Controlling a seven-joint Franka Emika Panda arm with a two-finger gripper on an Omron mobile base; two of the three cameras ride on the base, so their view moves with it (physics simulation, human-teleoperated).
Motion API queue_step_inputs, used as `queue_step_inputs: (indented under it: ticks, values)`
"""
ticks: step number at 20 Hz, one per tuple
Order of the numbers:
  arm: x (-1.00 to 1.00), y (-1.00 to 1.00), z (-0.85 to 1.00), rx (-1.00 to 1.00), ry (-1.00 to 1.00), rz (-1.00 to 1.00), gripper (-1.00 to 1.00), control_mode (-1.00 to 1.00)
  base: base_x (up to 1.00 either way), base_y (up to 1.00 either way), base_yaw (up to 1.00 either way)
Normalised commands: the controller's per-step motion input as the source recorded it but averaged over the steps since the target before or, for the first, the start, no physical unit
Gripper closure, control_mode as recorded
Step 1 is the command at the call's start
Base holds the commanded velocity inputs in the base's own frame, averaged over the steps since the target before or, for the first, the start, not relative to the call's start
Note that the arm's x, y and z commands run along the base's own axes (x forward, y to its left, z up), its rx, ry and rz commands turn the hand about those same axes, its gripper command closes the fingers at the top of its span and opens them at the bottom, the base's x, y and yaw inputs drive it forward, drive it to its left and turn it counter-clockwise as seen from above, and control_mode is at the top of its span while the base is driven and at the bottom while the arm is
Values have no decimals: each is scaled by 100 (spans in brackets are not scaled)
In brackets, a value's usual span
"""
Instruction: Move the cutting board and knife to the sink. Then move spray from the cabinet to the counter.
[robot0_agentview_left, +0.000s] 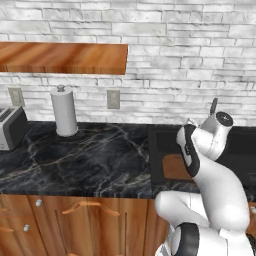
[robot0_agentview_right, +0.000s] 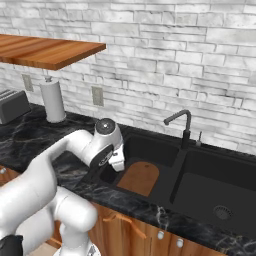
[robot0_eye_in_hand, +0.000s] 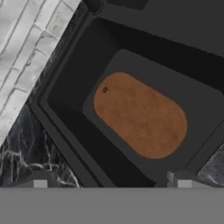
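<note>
The white two-finger gripper (robot0_agentview_right: 118, 165) hangs wide open and empty above the black sink (robot0_eye_in_hand: 65, 111). The long brown wooden cutting board (robot0_eye_in_hand: 140, 115) lies flat in its left basin. The board step looks done; next, probably, fetching the knife.

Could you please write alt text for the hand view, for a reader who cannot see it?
A brown cutting board lies flat in the black sink, seen from above, its small hole toward the white brick wall. Veined black counter borders the basin.
</note>
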Motion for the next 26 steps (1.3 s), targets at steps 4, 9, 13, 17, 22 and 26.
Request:
queue_step_inputs:
  ticks: [4,9,13,17,22,26]
  values:
    - [-48,12,5,-8,-4,29,-100,-100,0,0,0]
    - [-31,22,15,-12,-3,29,-100,-100,0,0,0]
    - [-16,26,31,-18,2,21,-100,-100,0,0,0]
    - [-22,16,30,-22,7,18,-100,-100,0,0,0]
    - [-34,5,19,-12,5,14,-100,-100,0,0,0]
    - [-33,0,15,-12,4,17,-100,-100,0,0,0]
